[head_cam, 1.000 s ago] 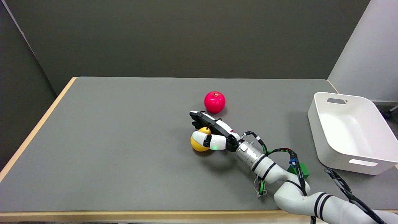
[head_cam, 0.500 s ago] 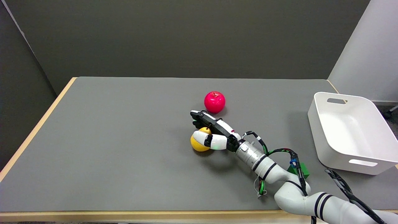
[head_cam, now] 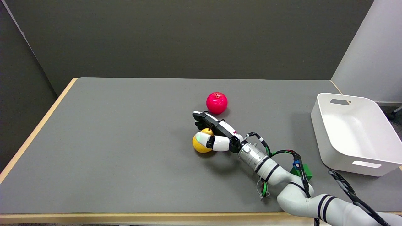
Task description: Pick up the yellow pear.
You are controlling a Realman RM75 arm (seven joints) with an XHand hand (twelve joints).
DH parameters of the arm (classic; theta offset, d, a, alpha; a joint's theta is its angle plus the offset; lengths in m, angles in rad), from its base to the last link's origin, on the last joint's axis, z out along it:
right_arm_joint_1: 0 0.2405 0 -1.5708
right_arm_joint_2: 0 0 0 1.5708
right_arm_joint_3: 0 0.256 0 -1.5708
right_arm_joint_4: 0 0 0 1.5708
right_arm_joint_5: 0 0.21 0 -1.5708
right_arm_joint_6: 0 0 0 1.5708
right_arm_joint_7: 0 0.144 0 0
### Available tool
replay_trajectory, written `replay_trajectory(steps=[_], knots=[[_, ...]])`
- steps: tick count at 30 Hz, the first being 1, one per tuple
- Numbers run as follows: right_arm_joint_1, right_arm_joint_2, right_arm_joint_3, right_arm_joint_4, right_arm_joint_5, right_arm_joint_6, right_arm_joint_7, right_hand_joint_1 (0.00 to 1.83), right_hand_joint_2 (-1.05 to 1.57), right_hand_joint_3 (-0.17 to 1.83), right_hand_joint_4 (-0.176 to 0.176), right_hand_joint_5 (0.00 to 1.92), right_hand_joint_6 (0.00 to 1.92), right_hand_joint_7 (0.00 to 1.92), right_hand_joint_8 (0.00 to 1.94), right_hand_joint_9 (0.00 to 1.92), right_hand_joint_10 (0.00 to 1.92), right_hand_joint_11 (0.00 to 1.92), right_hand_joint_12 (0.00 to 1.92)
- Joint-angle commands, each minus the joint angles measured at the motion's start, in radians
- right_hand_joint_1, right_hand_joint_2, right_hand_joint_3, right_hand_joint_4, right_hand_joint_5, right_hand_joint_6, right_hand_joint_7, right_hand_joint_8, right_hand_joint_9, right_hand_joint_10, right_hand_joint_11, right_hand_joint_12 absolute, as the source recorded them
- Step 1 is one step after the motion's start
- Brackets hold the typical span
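Near the middle of the desk [head_cam: 125, 150], a bit toward the near edge, sits the yellow pear [head_cam: 200, 145], and the robot hand [head_cam: 214, 134] is open around it. The white thumb comes across the front of the fruit while the black fingers [head_cam: 201, 118] lie open on the far side, so the pear is between the two but not yet gripped. My read is that's deliberate: a round, smooth thing like this wants pressure from opposite sides or it'll just squirt out when lifted. The pear looks like it's resting on the desk surface, shadow tucked right under it, so I'd say the hand is in place but the grasp and lift haven't happened yet.

The arm comes in low from the lower right, nearly flat along the desk, which makes sense for a sideways grab rather than a top-down one.

Just beyond the fingers is a red apple [head_cam: 216, 103], near but apart from the robot hand. Probably a distractor, and the hand needs to rise without swinging back into it.

Off to the right there's a white bin [head_cam: 355, 163] with cutout handles, sitting well apart from the fruit. Beside the forearm a small green block [head_cam: 306, 172] peeks out, partly hidden by cables.

Count: one pear, one apple, one bin, one green block, one working arm.
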Motion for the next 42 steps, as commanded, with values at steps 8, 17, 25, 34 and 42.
replay_trajectory(steps=[8,17,25,34,42], knots=[[0.013,-0.004,-0.006,-0.014,-0.007,-0.024,-0.006,0.66,0.68,0.93,-0.014,0.28,0.53,0.27,0.32,0.19,0.67,0.00,0.94],[0.016,-0.006,-0.004,-0.027,-0.066,-0.024,-0.006,0.62,0.66,0.99,-0.006,0.39,0.76,0.31,0.42,0.24,0.71,0.00,0.97],[0.028,-0.006,-0.003,-0.031,-0.110,-0.033,-0.006,0.59,0.66,0.98,-0.001,0.37,0.75,0.34,0.46,0.28,0.74,0.00,0.99],[0.040,-0.011,0.000,-0.022,-0.102,-0.044,-0.079,0.90,1.20,0.34,-0.035,0.56,1.67,0.19,1.82,0.45,1.78,0.00,1.76],[0.053,-0.018,0.000,-0.026,-0.101,-0.049,-0.079,1.23,1.37,0.10,-0.135,0.47,1.69,0.24,1.94,0.55,1.79,0.00,1.92]])
